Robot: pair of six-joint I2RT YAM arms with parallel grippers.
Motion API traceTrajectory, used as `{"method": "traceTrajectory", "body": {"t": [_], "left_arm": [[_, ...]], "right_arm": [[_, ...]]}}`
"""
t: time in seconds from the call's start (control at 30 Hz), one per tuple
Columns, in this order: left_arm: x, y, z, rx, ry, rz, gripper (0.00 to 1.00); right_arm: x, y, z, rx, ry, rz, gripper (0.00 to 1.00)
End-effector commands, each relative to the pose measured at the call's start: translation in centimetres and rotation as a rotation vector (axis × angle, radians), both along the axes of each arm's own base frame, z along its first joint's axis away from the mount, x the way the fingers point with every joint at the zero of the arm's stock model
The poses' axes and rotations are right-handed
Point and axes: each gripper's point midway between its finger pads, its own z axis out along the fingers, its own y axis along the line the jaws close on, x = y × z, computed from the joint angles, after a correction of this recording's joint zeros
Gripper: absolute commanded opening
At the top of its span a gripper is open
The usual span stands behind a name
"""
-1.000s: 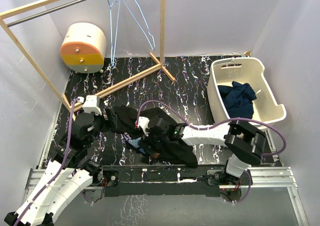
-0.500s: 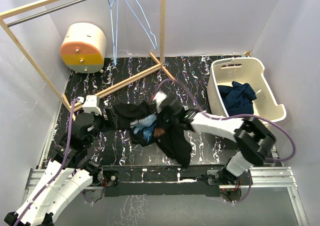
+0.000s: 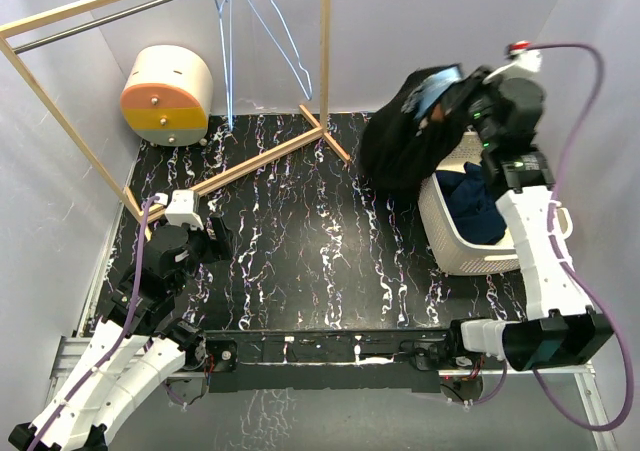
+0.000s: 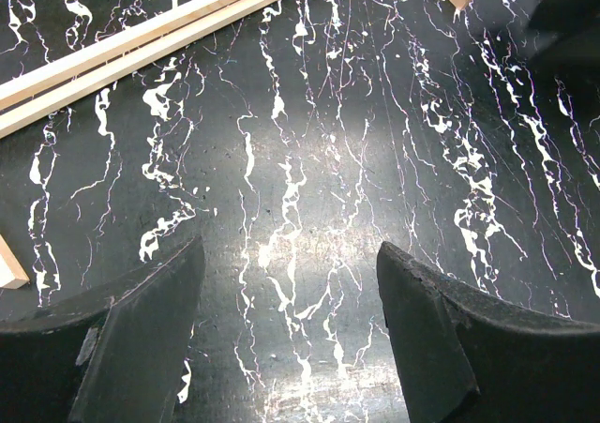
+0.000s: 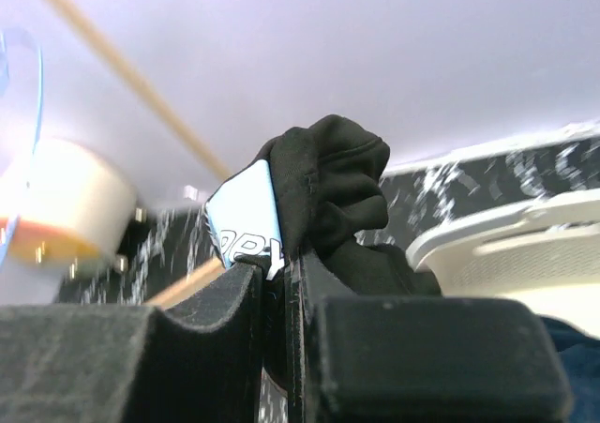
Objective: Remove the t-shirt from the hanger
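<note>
My right fingers (image 3: 462, 99) are clenched on the black t-shirt (image 3: 405, 146), holding it high over the far left rim of the basket (image 3: 480, 261), well apart from the 2 hangers (image 3: 275, 31) at far left. My left fingers (image 3: 218, 239) stand released, well above the surface (image 3: 320, 231), near left.

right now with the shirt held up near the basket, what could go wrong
1. The shirt seems to hang mostly over the left rim of the basket and the table beside it. If it is let go here, it may drape over the rim or land outside.
2. The right gripper is shut on only a small bunched fold, so the cloth might slip out early.
</note>
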Motion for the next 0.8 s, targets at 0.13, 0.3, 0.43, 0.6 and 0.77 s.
{"method": "traceTrajectory", "body": {"t": [0.13, 0.3, 0.43, 0.6, 0.77], "left_arm": [[0.0, 0.0, 0.0, 0.004, -0.002, 0.0, 0.72], [0.1, -0.2, -0.1, 0.007, 0.0, -0.016, 0.72], [0.2, -0.4, -0.1, 0.01, 0.001, -0.025, 0.72], [0.3, -0.7, -0.3, 0.012, 0.004, -0.042, 0.72], [0.3, -0.9, -0.4, 0.015, 0.013, -0.051, 0.72]], "right_arm": [[-2.6, -12.8, 16.0, 0.174, -0.259, -0.349, 0.08], [-3.8, -17.8, 20.6, 0.178, -0.319, -0.427, 0.08], [-4.5, -19.3, 20.2, 0.189, -0.312, -0.463, 0.08], [-4.8, -18.6, 18.0, 0.205, -0.291, -0.423, 0.08], [-2.9, -16.8, 10.6, 0.234, -0.143, -0.295, 0.08]]}}
